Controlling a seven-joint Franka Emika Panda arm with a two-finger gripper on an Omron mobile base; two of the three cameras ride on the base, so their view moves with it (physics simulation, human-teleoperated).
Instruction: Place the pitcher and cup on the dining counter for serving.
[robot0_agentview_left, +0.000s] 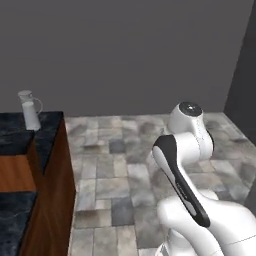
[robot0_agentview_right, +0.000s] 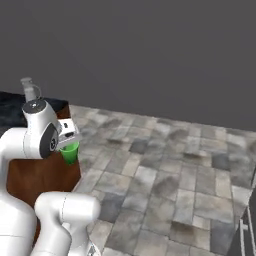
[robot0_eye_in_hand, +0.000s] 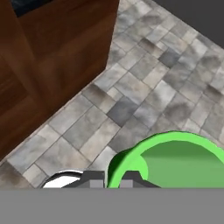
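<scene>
The pitcher (robot0_agentview_left: 29, 109), pale grey with a handle, stands upright near the corner of the dining counter (robot0_agentview_left: 50, 131), a black marbled slab on a wood panel. The pitcher's top (robot0_agentview_right: 29, 88) peeks out behind my arm, above the counter (robot0_agentview_right: 9, 107). My gripper (robot0_agentview_right: 68, 146) is shut on the cup (robot0_agentview_right: 70, 154), a small bright green tumbler, and holds it in the air beside the counter's wood end panel, over the floor. In the hand view the cup's green rim (robot0_eye_in_hand: 173, 159) sits between my fingertips (robot0_eye_in_hand: 93, 178), with floor tiles below.
A lower black stone worktop (robot0_agentview_left: 14, 217) lies below the raised slab, in front of a wood face (robot0_agentview_left: 16, 172). The wood end panel (robot0_eye_in_hand: 57, 65) stands close on the left of the hand view. Grey stone floor tiles (robot0_agentview_left: 120, 165) stretch to a plain dark wall.
</scene>
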